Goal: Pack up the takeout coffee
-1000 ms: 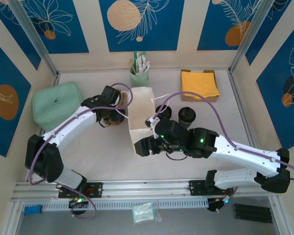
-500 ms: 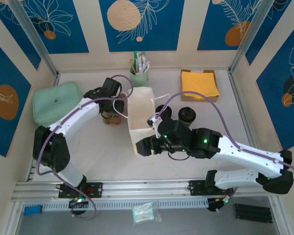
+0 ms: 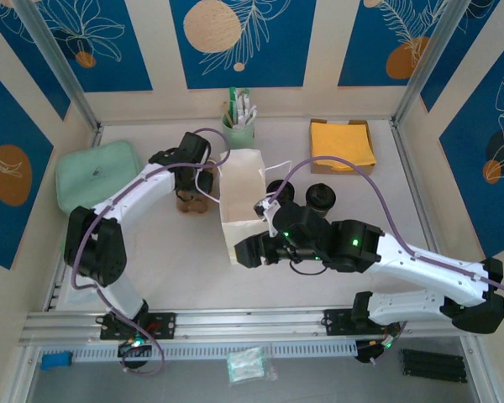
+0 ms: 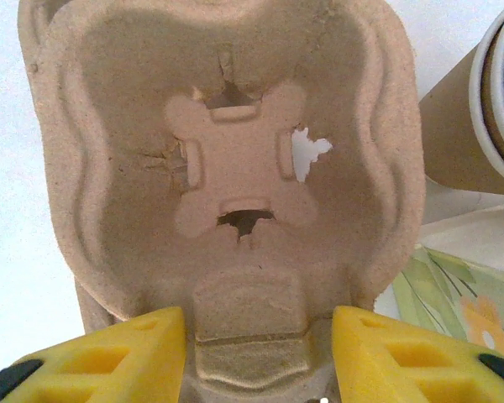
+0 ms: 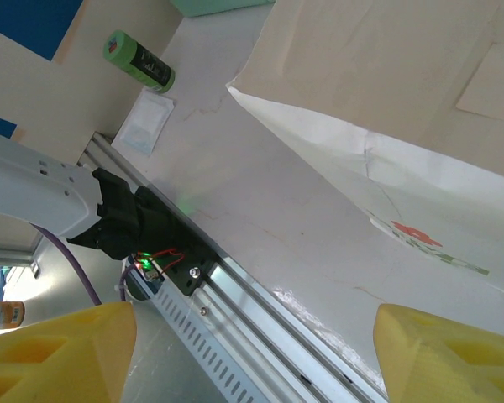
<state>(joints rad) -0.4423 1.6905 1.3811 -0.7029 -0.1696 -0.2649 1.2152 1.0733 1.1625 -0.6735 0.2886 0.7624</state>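
The takeout coffee (image 3: 321, 196), a cup under a black lid, stands right of the open white paper bag (image 3: 242, 200). A second black round top (image 3: 279, 190) sits beside it. Left of the bag lies a pulp cup carrier (image 3: 191, 201) (image 4: 235, 168). My left gripper (image 3: 190, 178) (image 4: 260, 357) is over it, yellow fingers (image 4: 134, 353) apart on both sides of the carrier's near ridge. A brown white-rimmed paper cup (image 4: 475, 109) shows at the right edge. My right gripper (image 3: 244, 250) (image 5: 256, 361) hangs open high at the bag's (image 5: 386, 117) front corner, nothing between its fingers.
A green cup of utensils (image 3: 239, 128) and a box of yellow napkins (image 3: 342, 144) stand at the back. A green pouch (image 3: 97, 176) lies at the left. The metal rail (image 5: 260, 277) runs along the table's near edge.
My left arm has drawn its elbow in and its wrist has shifted back over the carrier, jaws narrowing on it. The right arm has barely moved.
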